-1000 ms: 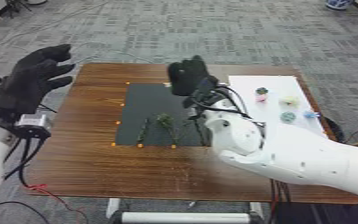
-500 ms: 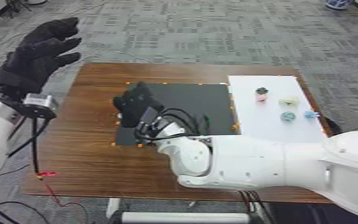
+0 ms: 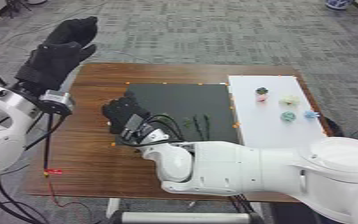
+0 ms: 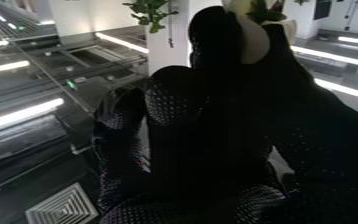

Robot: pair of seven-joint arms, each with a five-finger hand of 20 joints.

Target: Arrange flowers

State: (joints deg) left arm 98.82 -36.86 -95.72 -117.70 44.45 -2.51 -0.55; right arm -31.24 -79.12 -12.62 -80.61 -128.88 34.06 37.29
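Grey carpet (image 3: 193, 30) spreads around the brown wooden table (image 3: 78, 155), whose top carries a black mat (image 3: 180, 95) and, along the right edge, a white sheet (image 3: 255, 127). On the mat, thin green stems (image 3: 207, 126) lie apart; on the sheet sit small flowers: a pink one (image 3: 262, 98), a pale yellow one (image 3: 289, 100), a blue-green one (image 3: 287, 116) and a blue one (image 3: 311, 114). The right hand (image 3: 120, 112) is over the mat's left edge; I cannot tell whether it is grasping anything. A pale thing (image 4: 254, 42) shows against its glove in the right wrist view, and I cannot say what it is. The left hand (image 3: 58, 52) is held raised and half open beyond the table's left edge. The likeliest trouble is the cables (image 3: 168, 119) at the right wrist catching the nearby stems and dragging them askew. Pressing too low could crush a stem, and swinging the arm back might knock the light flowers. Orange marks (image 3: 238, 125) edge the mat; a patterned pot (image 3: 339, 4) stands on the carpet well behind.
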